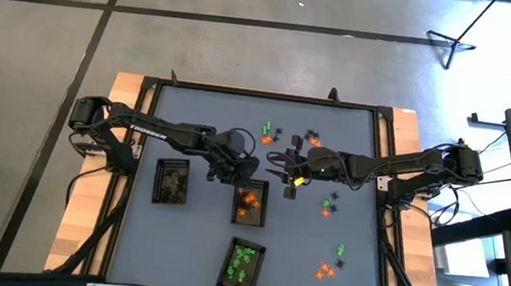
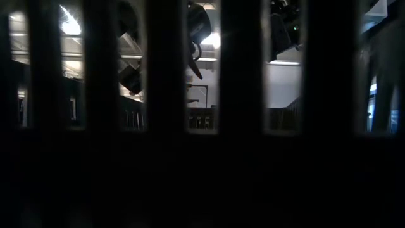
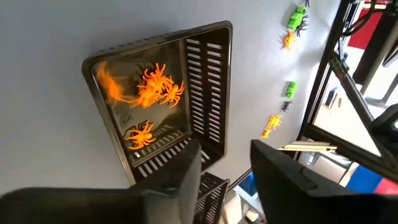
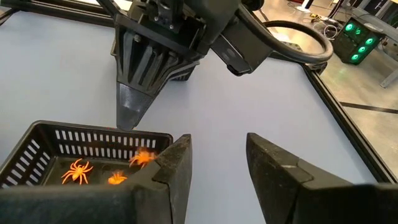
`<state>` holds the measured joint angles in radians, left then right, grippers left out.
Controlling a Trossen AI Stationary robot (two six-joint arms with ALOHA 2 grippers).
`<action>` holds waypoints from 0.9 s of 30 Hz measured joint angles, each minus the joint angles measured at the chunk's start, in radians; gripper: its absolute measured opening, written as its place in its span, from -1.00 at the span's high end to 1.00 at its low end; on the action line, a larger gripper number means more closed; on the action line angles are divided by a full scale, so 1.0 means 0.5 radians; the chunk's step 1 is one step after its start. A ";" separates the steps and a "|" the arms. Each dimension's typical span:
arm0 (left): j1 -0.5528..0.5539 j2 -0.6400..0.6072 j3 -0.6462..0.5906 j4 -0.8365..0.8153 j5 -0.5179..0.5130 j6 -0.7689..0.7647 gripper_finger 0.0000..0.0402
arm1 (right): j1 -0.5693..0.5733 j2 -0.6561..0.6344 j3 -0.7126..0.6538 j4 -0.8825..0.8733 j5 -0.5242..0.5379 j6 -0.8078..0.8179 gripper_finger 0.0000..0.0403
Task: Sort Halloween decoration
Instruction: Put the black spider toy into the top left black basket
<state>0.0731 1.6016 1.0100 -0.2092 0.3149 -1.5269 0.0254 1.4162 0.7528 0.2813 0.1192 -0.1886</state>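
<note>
- High view: left gripper (image 1: 243, 173) poised over the top edge of the middle tray (image 1: 250, 205), fingers parted with nothing between them.
- Right gripper (image 1: 292, 177) just beside that tray's upper right corner, fingers (image 4: 168, 171) spread apart and empty.
- Left wrist view: orange spiders (image 3: 154, 87) lying inside the middle tray, one blurred orange piece (image 3: 111, 84) near its wall.
- Three dark slatted trays on the grey table (image 1: 197, 242): left tray (image 1: 171, 182) with dark pieces, middle one with orange, lower tray (image 1: 243, 265) with green trinkets (image 1: 242, 261).
- Loose trinkets scattered on the table: a green, orange and black cluster (image 1: 271, 133) above the grippers, another such cluster (image 1: 327, 206) right of the middle tray, orange ones (image 1: 324, 271) toward the lower right.
- Low view: almost wholly dark, blocked by upright slats; cannot tell anything of the trinkets there.
</note>
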 joint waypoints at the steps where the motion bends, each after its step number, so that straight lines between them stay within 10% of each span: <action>1: 0.000 0.000 0.000 0.001 -0.001 -0.026 0.29 | 0.000 0.000 -0.001 -0.001 0.001 0.001 0.26; 17: 0.308 -0.097 -0.001 -0.163 0.409 0.529 0.11 | 0.001 0.000 -0.001 0.001 0.000 0.001 0.26; 27: 0.543 -0.270 0.000 -0.154 0.022 1.191 0.11 | 0.001 0.000 -0.001 -0.002 0.000 0.000 0.26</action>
<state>0.3447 1.4668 1.0098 -0.2861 0.3259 -0.9315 0.0257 1.4162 0.7525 0.2804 0.1192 -0.1886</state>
